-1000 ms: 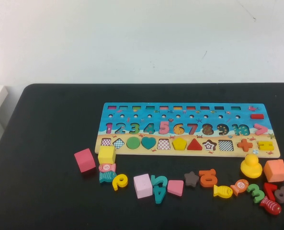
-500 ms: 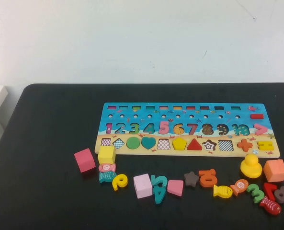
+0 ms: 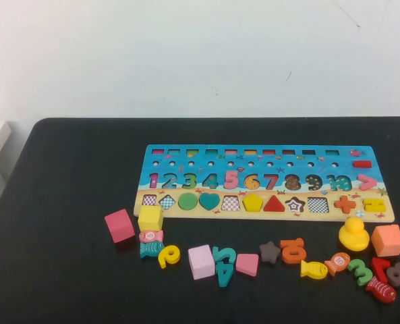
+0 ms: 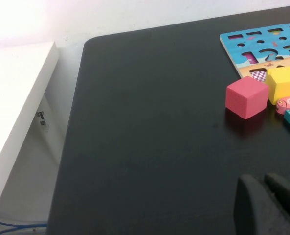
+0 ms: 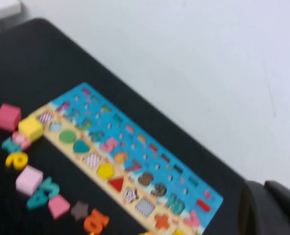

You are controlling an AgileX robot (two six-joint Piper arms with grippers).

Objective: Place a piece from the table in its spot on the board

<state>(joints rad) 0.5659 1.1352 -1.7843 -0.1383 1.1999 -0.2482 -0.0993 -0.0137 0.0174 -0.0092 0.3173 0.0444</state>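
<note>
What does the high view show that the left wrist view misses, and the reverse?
Only the high view shows the whole board with the yellow pentagon seated in its slot, and the duck. Only the left wrist view shows the left claw low over the table. Both show the pink cube and yellow cube. The right claw appears only in its own view.

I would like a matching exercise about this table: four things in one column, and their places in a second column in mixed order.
Things:
1. yellow pentagon
2. yellow duck
3. pink cube
4. left gripper, right gripper

Places:
A. on the table, left of the yellow cube
B. only in their wrist views
C. in the shape row of the board
D. beside the orange cube

Pairs: 1-C, 2-D, 3-A, 4-B
</note>
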